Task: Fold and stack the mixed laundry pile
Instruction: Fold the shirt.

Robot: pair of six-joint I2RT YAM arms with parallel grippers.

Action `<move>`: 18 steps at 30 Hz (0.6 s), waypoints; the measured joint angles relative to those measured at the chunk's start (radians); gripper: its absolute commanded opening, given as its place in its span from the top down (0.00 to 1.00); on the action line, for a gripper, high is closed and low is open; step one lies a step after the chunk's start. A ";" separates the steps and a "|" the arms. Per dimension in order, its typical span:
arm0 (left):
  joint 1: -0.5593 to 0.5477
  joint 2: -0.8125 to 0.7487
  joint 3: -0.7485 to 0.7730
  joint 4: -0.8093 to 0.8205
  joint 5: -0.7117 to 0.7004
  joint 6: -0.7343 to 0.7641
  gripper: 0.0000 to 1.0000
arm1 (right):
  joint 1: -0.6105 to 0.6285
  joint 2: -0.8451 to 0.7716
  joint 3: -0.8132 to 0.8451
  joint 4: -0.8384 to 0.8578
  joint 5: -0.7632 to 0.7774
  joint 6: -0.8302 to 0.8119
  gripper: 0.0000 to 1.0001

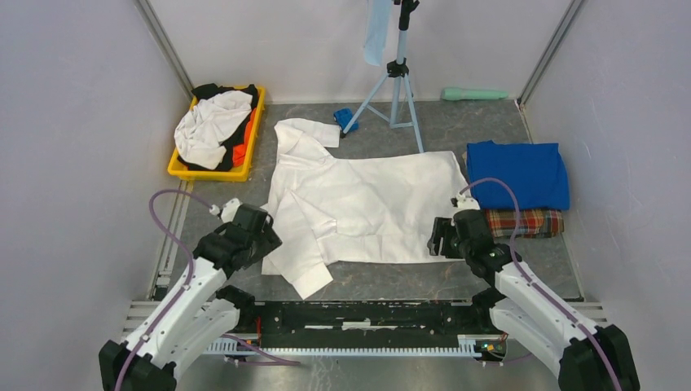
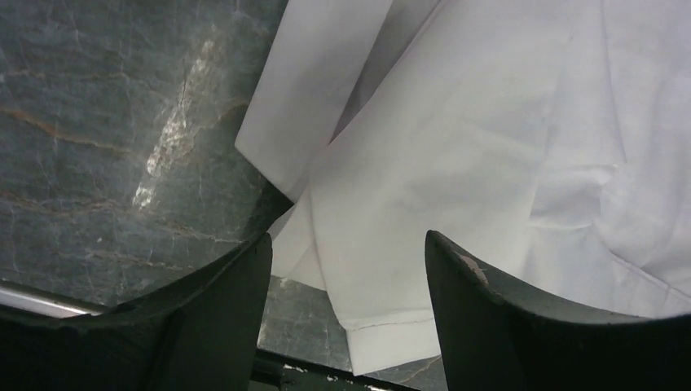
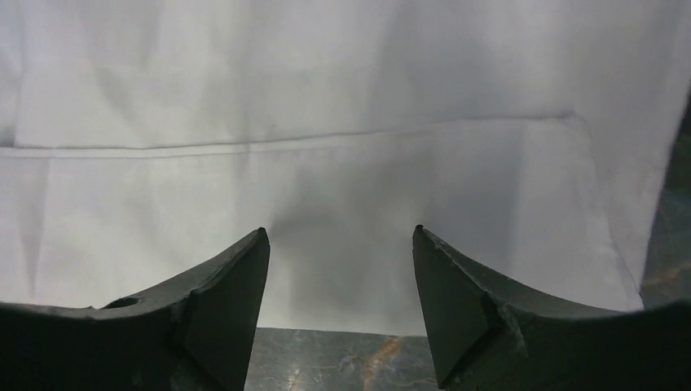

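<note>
We look down on a grey marbled table (image 1: 391, 281) with a large white shirt (image 1: 367, 204) spread flat across its middle, collar toward the far left and hem toward the right. One sleeve (image 1: 305, 265) trails toward the near edge.

The left gripper (image 1: 259, 230) hovers beside that sleeve, jaws apart and nothing between them. Its wrist view shows the cuff just below the fingers. The right gripper (image 1: 444, 236) hangs over the near corner of the hem, jaws likewise apart and empty.

At the far left a yellow bin (image 1: 204, 173) holds the rest of the pile (image 1: 208, 126): white, black and orange pieces. At the right a folded blue T-shirt (image 1: 517, 173) lies touching a folded plaid cloth (image 1: 525, 221).

We judge that two pieces are done and the shirt is laid out, ready for its first fold. The next move calls for both grippers to lower and pinch cloth, left on the sleeve and right on the hem. They would then carry those edges inward together so the shirt does not bunch.
</note>
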 measured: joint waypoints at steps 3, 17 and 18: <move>-0.004 -0.092 -0.043 -0.031 0.007 -0.091 0.37 | 0.000 -0.098 -0.036 -0.063 0.092 0.083 0.24; -0.097 -0.091 -0.149 -0.123 -0.047 -0.334 0.41 | -0.001 -0.164 -0.023 -0.433 0.411 0.496 0.29; -0.097 -0.090 -0.170 -0.122 -0.044 -0.340 0.41 | -0.001 -0.154 -0.023 -0.431 0.411 0.497 0.31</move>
